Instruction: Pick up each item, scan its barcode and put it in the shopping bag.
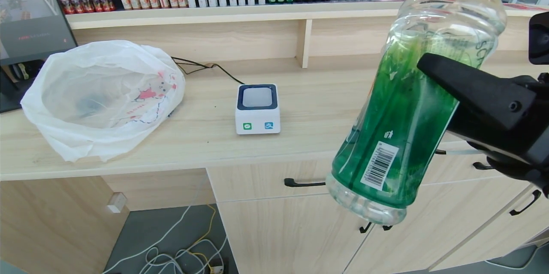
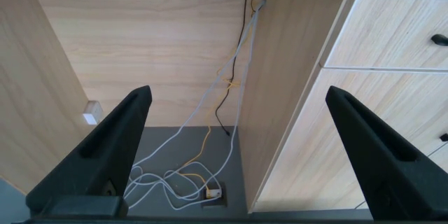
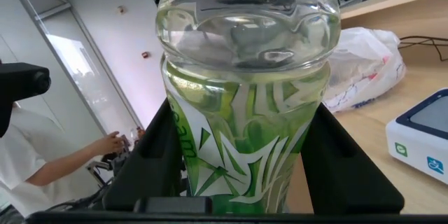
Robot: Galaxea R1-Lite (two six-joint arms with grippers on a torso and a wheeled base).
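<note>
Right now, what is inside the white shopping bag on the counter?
Inside the shopping bag one dim dark shape lies near the bottom. The cloudy plastic veils it, so what it is cannot be told.

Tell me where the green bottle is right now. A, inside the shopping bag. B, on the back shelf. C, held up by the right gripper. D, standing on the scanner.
C: the right gripper has its jaws shut on the bottle, holding it tilted in the air to the right of the scanner.
</note>
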